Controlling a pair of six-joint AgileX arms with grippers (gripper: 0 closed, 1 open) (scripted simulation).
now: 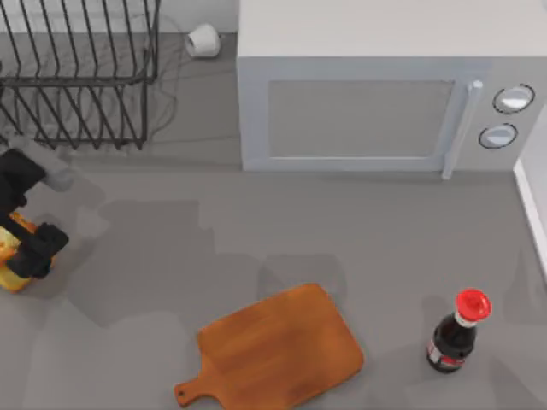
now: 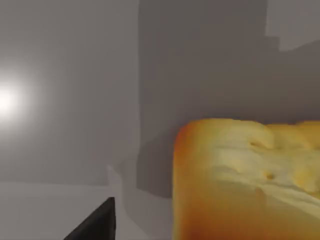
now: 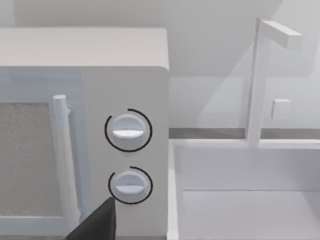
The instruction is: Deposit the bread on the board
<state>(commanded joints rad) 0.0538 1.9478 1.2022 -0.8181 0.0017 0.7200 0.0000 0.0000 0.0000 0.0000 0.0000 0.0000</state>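
Note:
The bread [image 1: 10,275], a golden-yellow chunk with an orange-brown crust, lies at the table's far left edge. My left gripper [image 1: 24,254] is down over it, open, with its black fingers on either side. In the left wrist view the bread [image 2: 245,185] looms close, and one dark fingertip [image 2: 97,224] stands apart from its side. The reddish-brown board [image 1: 286,346] lies at the front centre, well to the right of the bread, with its handle pointing front-left. A dark fingertip [image 3: 97,222] of my right gripper, open, shows in the right wrist view, facing the microwave's knobs.
A grey microwave [image 1: 367,94] stands at the back. A black wire dish rack [image 1: 77,68] fills the back left, with a white cup [image 1: 203,39] beside it. A dark bottle with a red cap [image 1: 457,333] stands at the front right. A white basin [image 3: 250,200] borders the right edge.

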